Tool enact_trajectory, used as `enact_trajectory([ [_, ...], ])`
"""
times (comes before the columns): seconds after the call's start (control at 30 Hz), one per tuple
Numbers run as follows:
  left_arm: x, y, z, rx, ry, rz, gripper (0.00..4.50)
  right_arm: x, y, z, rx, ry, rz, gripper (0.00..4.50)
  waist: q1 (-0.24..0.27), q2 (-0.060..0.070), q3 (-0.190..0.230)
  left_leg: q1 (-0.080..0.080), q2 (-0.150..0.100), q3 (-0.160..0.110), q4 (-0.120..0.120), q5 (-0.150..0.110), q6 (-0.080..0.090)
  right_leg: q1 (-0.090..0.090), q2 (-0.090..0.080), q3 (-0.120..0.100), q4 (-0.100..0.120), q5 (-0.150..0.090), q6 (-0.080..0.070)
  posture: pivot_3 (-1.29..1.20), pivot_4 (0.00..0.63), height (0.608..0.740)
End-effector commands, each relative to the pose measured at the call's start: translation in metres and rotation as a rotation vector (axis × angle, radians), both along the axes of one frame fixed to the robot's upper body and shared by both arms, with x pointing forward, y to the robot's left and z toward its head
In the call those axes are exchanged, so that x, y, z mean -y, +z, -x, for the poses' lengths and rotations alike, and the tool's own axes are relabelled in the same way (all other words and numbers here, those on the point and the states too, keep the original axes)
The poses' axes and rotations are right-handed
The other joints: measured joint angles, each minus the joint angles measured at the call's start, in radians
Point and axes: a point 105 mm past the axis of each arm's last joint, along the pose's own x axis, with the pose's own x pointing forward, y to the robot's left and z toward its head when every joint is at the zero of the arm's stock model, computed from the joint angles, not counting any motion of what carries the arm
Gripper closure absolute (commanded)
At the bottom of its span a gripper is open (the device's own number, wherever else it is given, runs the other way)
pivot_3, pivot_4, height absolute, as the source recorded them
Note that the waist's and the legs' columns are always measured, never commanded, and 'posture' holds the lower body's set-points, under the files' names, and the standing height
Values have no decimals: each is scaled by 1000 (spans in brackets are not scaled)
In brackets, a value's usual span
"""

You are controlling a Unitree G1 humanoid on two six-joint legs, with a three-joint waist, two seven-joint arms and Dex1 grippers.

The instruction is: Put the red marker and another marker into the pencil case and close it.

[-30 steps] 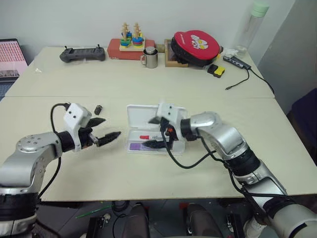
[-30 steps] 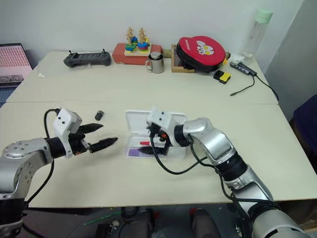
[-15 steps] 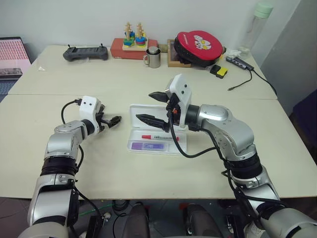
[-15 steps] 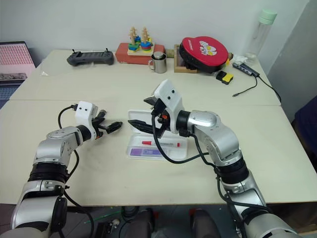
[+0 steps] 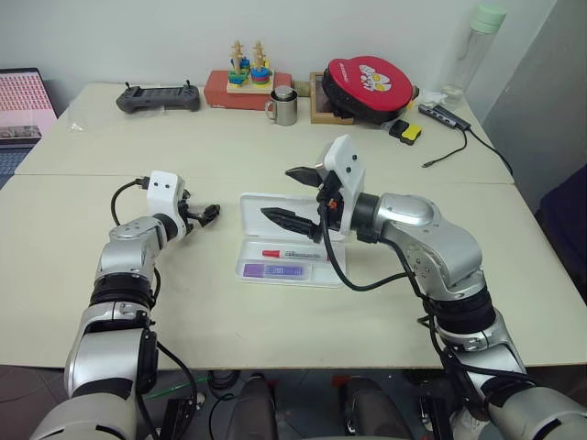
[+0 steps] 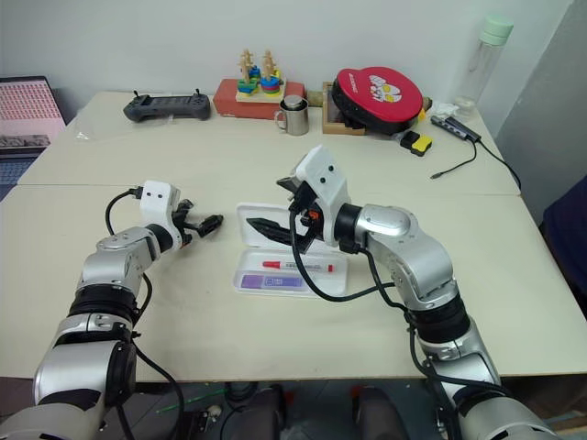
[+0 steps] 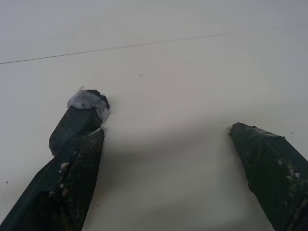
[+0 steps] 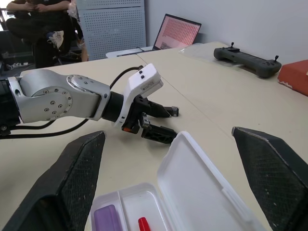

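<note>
The white pencil case (image 5: 275, 213) lies open in the middle of the table, its lid tilted up at the far side. In its tray lie the red marker (image 5: 293, 254) and, nearer me, the purple marker (image 5: 272, 270). My right gripper (image 5: 286, 194) hovers open above the lid, empty, pointing toward my left arm. Left of the case, my left gripper (image 5: 204, 218) is held low over the table, open and empty. A small black cap-like piece (image 7: 86, 102) lies at the tip of one of its fingers (image 7: 79, 159).
Along the far edge stand a black controller (image 5: 154, 96), a stacking toy on a red box (image 5: 243, 78), a steel mug (image 5: 280, 108), a red round case (image 5: 364, 84) and a bottle (image 5: 470, 46). A laptop (image 5: 23, 105) sits far left. A person (image 8: 41, 19) sits beyond the table.
My right gripper has risen out of the tray to above the lid. My left arm has stretched forward, bringing its gripper up to the small black piece. Both markers stayed in the tray.
</note>
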Motion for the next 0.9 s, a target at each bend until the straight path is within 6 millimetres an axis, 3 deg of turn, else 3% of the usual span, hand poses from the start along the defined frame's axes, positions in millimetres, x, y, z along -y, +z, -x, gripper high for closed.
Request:
enact_trajectory([
  [0.03, 6, 36, 0, 145, -44, 25, 0, 0, 12, 6, 47, 14, -26, 74, 0, 0, 0, 0, 0, 0, 0, 0, 0, 0, 0, 0, 0, 0, 0, 0, 150, 740],
  [0.33, -29, 30, -7, 120, 155, -28, 0, -1, 10, 6, 44, 14, -20, 74, 0, 0, 0, 0, 0, 0, 0, 0, 0, 0, 0, 0, 0, 0, 0, 0, 150, 740],
  [0.63, -23, 2, -12, 30, 126, -84, 0, -1, 9, 5, 44, -2, -27, 74, 2, 0, 0, 0, 0, 0, 0, 0, 0, 0, 0, 0, 0, 0, 0, 0, 150, 740],
  [0.87, -19, 2, -13, 36, 110, -77, 0, 2, 9, 4, 46, -13, -25, 74, 2, 0, 0, 0, 0, 0, 0, 0, 0, 0, 0, 0, 0, 0, 0, 0, 150, 740],
  [0.9, -19, 3, -14, 38, 115, -70, 187, 2, 10, 3, 46, -14, -26, 28, 2, 0, 0, 0, 0, 0, 0, 0, 0, 0, 0, 0, 0, 0, 0, 0, 150, 740],
])
